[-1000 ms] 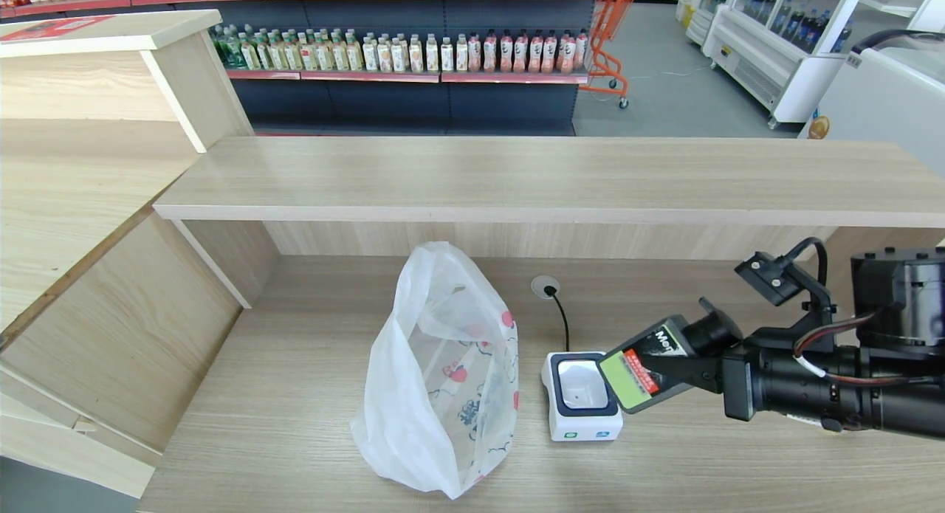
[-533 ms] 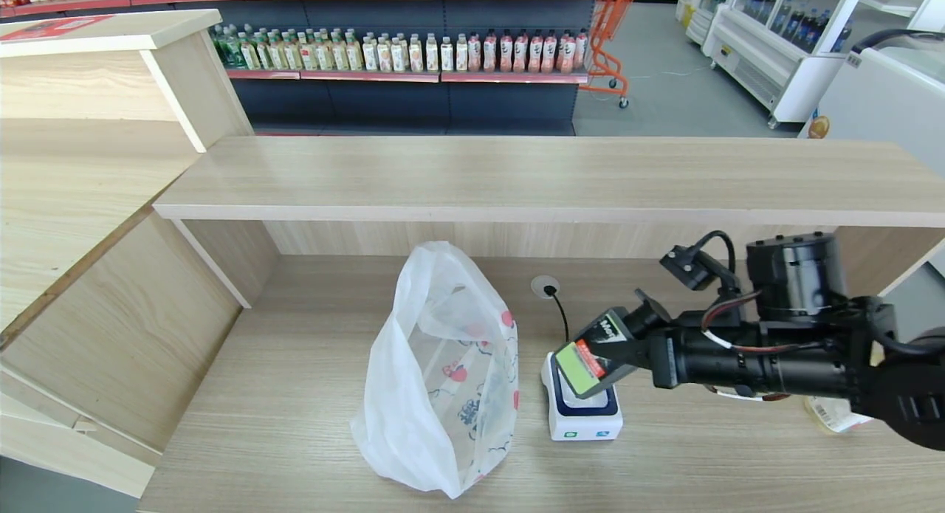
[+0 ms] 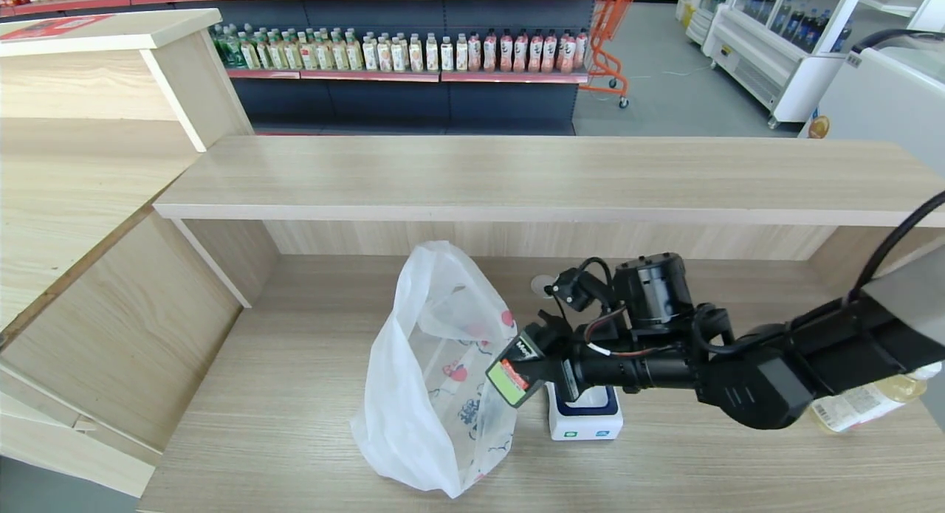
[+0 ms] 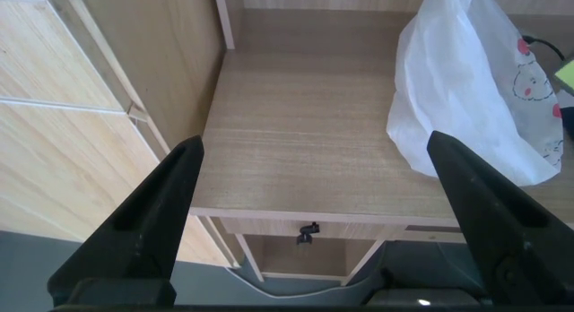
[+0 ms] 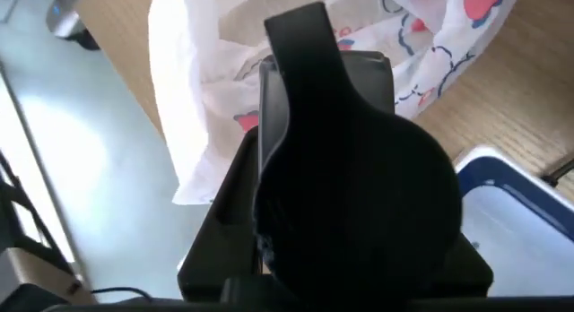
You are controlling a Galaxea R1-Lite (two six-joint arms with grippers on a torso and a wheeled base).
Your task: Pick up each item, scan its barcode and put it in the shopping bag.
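**Right jaws clamped on the pump bottle at the bag's side; left jaws wide and empty**

Head view. The right gripper (image 3: 526,354) is recorded at centre frame, its arm entering from the right edge. Its jaws are closed onto a dark pump bottle with a green face and a red label. The bottle is gripped at its rear end and held tilted above the counter (image 3: 258,424), with the green face turned toward the lower left. Its forward end overlaps the right side of the white shopping bag (image 3: 424,395), which stands open-mouthed just left of centre. Whether bottle and bag touch cannot be told. The white scanner (image 3: 583,422) is noted just right of the bag, below the gripper's wrist and partly covered by it. A bottle (image 3: 860,404) with yellowish contents is seen at the right edge, partly hidden behind the arm.

Left wrist view. The left gripper (image 4: 316,142) is recorded with its jaws spread wide. Nothing is held between the fingers (image 4: 143,240), and the wooden counter is seen through the gap. The shopping bag (image 4: 466,88) stands farther along the counter, apart from both fingers.

Right wrist view. The held bottle's black pump top covers the middle, so the jaw gap cannot be judged here. The shopping bag (image 5: 197,106) is seen just beyond its tip, and the scanner (image 5: 529,222) beside it.
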